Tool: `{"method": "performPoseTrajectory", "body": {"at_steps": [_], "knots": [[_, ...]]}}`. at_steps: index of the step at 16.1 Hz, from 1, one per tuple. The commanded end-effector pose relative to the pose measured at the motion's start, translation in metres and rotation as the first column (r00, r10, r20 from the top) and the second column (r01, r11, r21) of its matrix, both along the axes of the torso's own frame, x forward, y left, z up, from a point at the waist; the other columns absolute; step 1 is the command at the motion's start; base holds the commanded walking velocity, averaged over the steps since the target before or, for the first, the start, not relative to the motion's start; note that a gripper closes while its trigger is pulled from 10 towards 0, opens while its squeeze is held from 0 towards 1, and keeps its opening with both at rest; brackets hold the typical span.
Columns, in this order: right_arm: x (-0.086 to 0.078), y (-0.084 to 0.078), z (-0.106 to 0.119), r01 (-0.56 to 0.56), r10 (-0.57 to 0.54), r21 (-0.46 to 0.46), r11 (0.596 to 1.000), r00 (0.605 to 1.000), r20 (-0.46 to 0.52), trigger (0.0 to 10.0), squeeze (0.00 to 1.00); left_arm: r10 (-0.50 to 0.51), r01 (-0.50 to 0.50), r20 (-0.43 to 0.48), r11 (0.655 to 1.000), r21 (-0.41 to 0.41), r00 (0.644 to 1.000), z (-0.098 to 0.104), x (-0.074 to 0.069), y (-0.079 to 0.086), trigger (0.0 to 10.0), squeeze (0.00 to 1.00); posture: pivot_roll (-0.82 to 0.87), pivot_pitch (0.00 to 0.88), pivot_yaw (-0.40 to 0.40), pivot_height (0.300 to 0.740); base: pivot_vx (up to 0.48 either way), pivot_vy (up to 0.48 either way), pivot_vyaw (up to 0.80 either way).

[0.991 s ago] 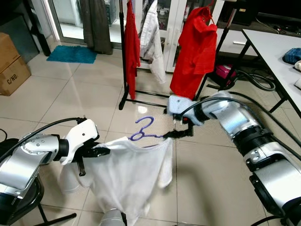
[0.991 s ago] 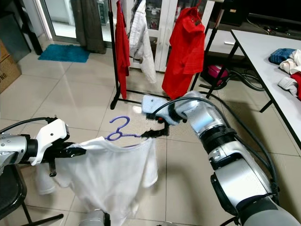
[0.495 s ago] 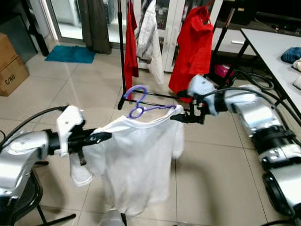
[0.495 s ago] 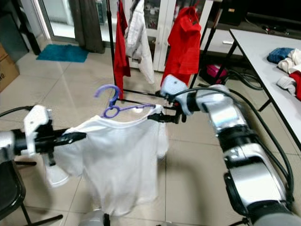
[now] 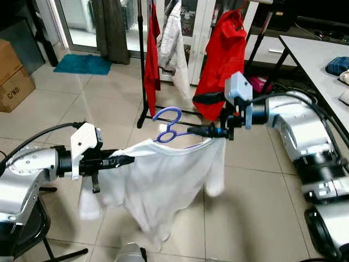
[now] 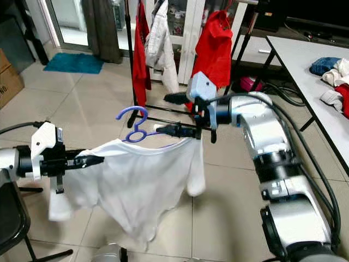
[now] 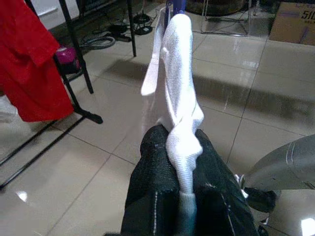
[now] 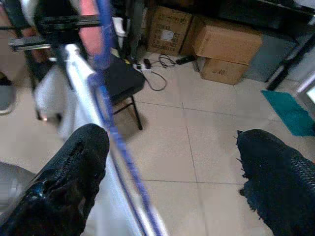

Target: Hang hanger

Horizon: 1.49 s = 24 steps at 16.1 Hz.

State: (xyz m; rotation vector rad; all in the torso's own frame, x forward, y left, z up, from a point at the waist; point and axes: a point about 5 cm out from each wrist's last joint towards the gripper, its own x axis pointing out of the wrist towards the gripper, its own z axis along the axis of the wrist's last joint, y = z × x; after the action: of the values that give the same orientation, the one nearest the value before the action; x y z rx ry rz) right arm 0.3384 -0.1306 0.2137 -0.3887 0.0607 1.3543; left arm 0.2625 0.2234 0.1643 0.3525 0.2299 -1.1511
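Mid-air over glossy beige tiles: thin purple wire hanger [image 5: 173, 129], curled hook up, carries a limp white cotton shirt [image 5: 158, 185] that sags in folds. Left gripper [image 5: 121, 161] reaches out level from the left, fingers [image 7: 157, 182] pinched shut on the bunched shoulder seam of the shirt. Right arm bends in from the right, wrist rolled; right gripper [image 5: 210, 112] is spread wide, lower finger [image 5: 210, 131] under the hanger's arm, upper finger well above it, so not clamped on anything. Behind stands a black tubular rack [image 5: 143, 60] with a red shirt [image 5: 226, 60] and other clothes. White table [image 5: 319, 57] at right, cardboard boxes [image 5: 13, 73] at left.
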Motion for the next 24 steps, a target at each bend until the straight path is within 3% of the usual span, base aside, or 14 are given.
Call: {"method": "performPoseTrajectory", "body": {"at_steps": [1,4,5,6,8,13,20,24], "knots": [[-0.005,-0.001,0.001,-0.032,0.032,-0.017,0.999,0.999,-0.012,10.0,0.00,-0.013,0.015,0.045,1.000,-0.026,0.999,0.010,0.003,-0.001,0.0,0.00,0.00,0.004,-0.035,0.740,0.000,0.000,0.00],[-0.015,-0.001,-0.001,-0.113,0.113,0.002,0.994,0.991,-0.076,10.0,0.00,-0.025,0.027,0.050,0.999,-0.033,0.998,0.012,0.002,-0.001,0.0,0.00,0.00,0.005,-0.037,0.740,0.000,0.000,0.00],[-0.020,0.003,-0.004,-0.146,0.147,0.011,0.989,0.984,-0.104,3.8,0.00,-0.029,0.031,0.055,0.999,-0.041,0.998,0.013,0.002,-0.003,0.0,0.00,0.00,0.004,-0.036,0.740,0.000,0.000,0.00],[-0.023,0.008,-0.007,-0.161,0.161,0.017,0.987,0.979,-0.124,0.0,0.00,-0.032,0.035,0.058,0.998,-0.050,0.998,0.014,0.003,-0.004,0.0,0.00,0.00,0.003,-0.034,0.740,0.000,0.000,0.00],[-0.028,0.017,-0.014,-0.188,0.188,0.020,0.982,0.970,-0.151,0.0,0.00,-0.034,0.037,0.060,0.998,-0.057,0.998,0.014,0.004,-0.007,0.0,0.00,0.00,0.002,-0.032,0.740,0.000,0.000,0.00],[-0.033,0.020,-0.014,-0.207,0.209,0.031,0.978,0.960,-0.188,0.0,0.00,-0.020,0.024,0.064,0.997,-0.076,0.998,0.016,0.006,-0.008,0.0,0.00,0.00,0.000,-0.033,0.740,0.000,0.000,0.00],[-0.036,0.038,-0.023,-0.212,0.207,-0.021,0.977,0.967,-0.149,0.0,0.00,-0.027,0.034,0.059,0.991,-0.126,0.998,0.021,0.010,-0.014,0.0,0.00,0.00,0.000,-0.032,0.740,0.000,0.000,0.00],[-0.032,0.041,-0.021,-0.200,0.195,-0.026,0.980,0.972,-0.132,0.0,0.00,-0.025,0.032,0.054,0.991,-0.133,0.998,0.023,0.011,-0.013,0.0,0.00,0.00,0.000,-0.036,0.740,0.000,0.000,0.00]]}}
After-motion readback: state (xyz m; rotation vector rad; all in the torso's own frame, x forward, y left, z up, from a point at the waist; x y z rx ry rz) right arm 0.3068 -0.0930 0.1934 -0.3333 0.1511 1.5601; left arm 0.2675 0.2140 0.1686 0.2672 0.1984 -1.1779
